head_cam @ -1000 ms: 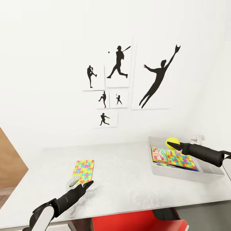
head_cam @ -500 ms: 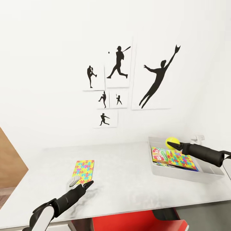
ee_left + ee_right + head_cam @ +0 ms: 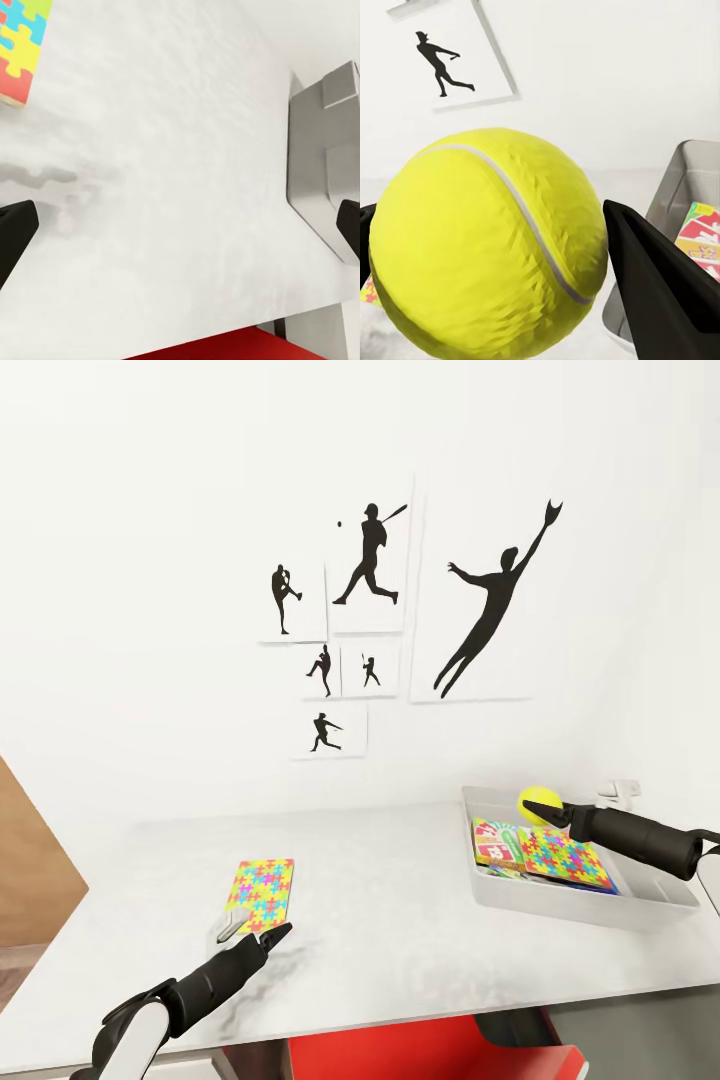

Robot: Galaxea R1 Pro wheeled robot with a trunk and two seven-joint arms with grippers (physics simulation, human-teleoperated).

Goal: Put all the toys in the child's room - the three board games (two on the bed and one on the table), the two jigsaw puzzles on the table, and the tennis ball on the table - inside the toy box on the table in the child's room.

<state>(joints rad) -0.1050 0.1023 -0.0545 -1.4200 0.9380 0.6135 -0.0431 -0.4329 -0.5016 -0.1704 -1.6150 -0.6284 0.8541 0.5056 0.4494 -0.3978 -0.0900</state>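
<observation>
1. The left claw hovers low over the pale surface, its fingers spread apart with nothing between them.
2. Just beyond it, a jigsaw puzzle lies flat on the surface, toward its back.
3. On the white wall above hang baseball silhouette pictures.
4. The toy box sits at the right, holding colourful game boxes.
5. The right claw is clamped on the tennis ball, held above the toy box's far end.
</observation>
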